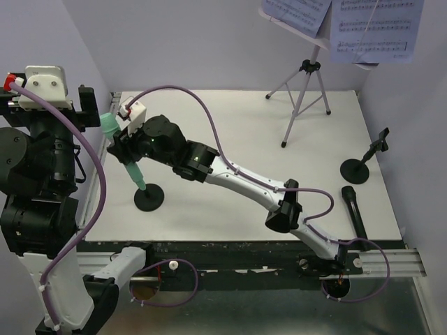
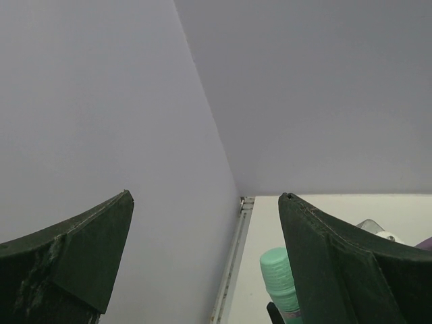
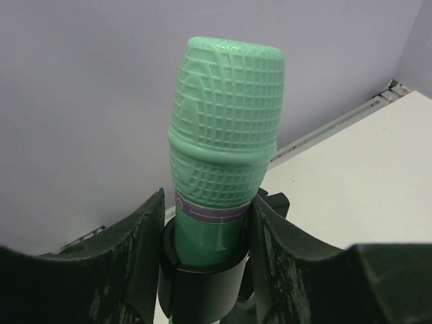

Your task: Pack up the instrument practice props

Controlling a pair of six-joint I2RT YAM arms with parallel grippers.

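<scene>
1. Right wrist view puts the mint-green microphone (image 3: 226, 121) squarely between the fingers (image 3: 135, 243) of the right gripper (image 3: 209, 197). They pinch it low on the neck, just under the ribbed head, where a black clip collar (image 3: 196, 277) rings it. Both sides look to be in contact.
2. From the top view, this microphone is at the left side of the bench (image 1: 230, 125), seated on a short black round-based pole (image 1: 149, 197). Its long axis is tilted, with the head up and toward the left wall and the tail down toward the round base.
3. The right arm reaches across the bench to get there. The left gripper (image 2: 206, 196) sits closer, just above the green head, but it is spread wide, holds nothing and faces the wall corner.
4. As a judgement, the coming pull should run along that tilted axis, up and out of the collar. A sideways tug would likely drag or tip the pole.
5. Well apart on the right side, the black microphone (image 1: 354, 209) lies flat near the front edge, beside the second pole (image 1: 360, 167). The silver tripod (image 1: 304, 98) carries the sheet-music pages (image 1: 349, 24) at the far side.
</scene>
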